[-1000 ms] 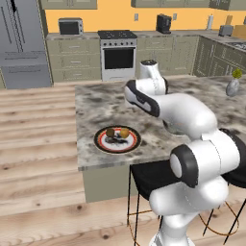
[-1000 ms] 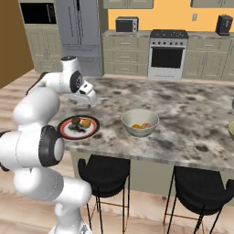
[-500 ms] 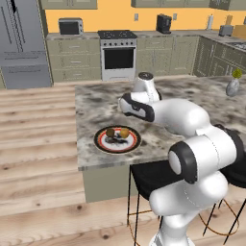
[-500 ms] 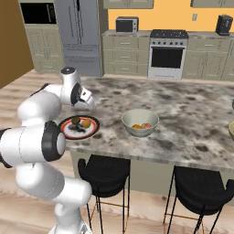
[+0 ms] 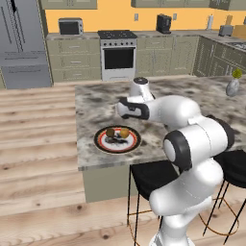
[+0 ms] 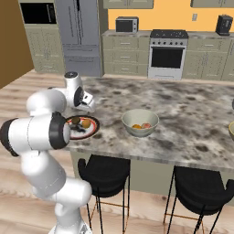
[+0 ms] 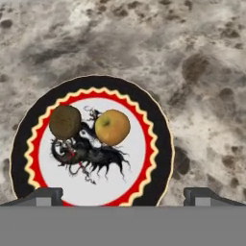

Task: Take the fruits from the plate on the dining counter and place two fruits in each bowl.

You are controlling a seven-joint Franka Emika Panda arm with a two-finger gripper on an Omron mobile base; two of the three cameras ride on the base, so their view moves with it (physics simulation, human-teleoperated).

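Note:
The red-rimmed plate (image 7: pixel 153 144) lies on the marble dining counter (image 7: pixel 192 53) and holds a dark brownish-green fruit (image 7: pixel 65 122) and a yellow-orange fruit (image 7: pixel 112 127) side by side. My gripper (image 7: pixel 124 196) hovers open above the plate's near rim, with nothing between its fingertips (image 7: pixel 45 196). From the left base the gripper (image 5: pixel 120 113) hangs just behind the plate (image 5: pixel 117 145). To the right of the plate (image 6: pixel 91 130), a beige bowl (image 6: pixel 140 119) contains the orange fruit (image 6: pixel 136 126) and the pinkish-red fruit (image 6: pixel 146 125). A second bowl (image 6: pixel 231 130) is cut off by the right edge.
A small grey vase with a sprig (image 5: pixel 232 86) stands at the counter's far right. Black stools (image 6: pixel 107 170) (image 6: pixel 201 182) sit below the counter's near edge. The stove and cabinets line the back wall.
The hand has mostly come lower above the counter's left end, near the plate. The fruits, the plate and the bowl have stayed put.

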